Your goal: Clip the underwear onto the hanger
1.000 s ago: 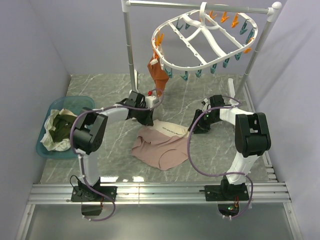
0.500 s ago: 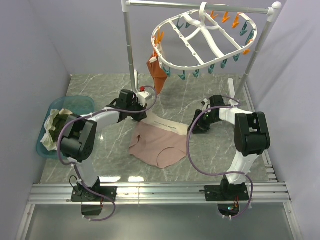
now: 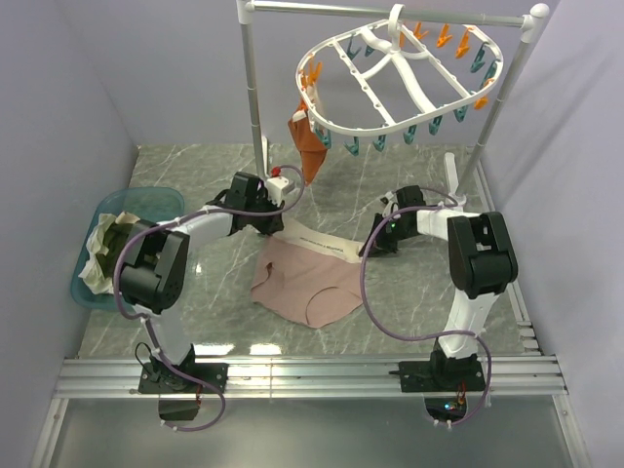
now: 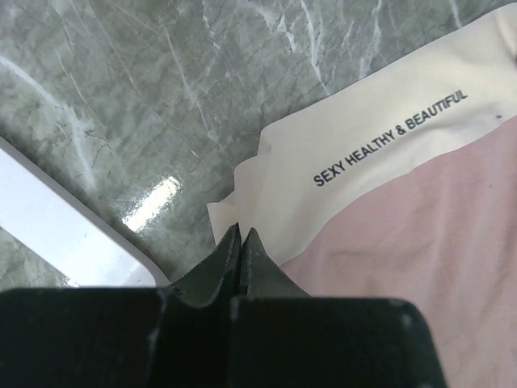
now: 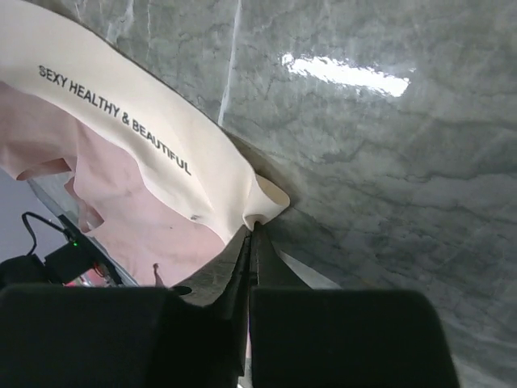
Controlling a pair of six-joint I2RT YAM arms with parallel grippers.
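Left gripper [image 4: 241,236] has its tips squeezed together right on the corner of the underwear [image 4: 420,267], pinching the cream waistband [image 4: 363,137], which reads "SEXY HEALTHY & BEAUTIFUL". Pink cloth is lower right on the green marble tabletop [image 4: 145,97], and a white strip [image 4: 65,226] runs along the left edge.
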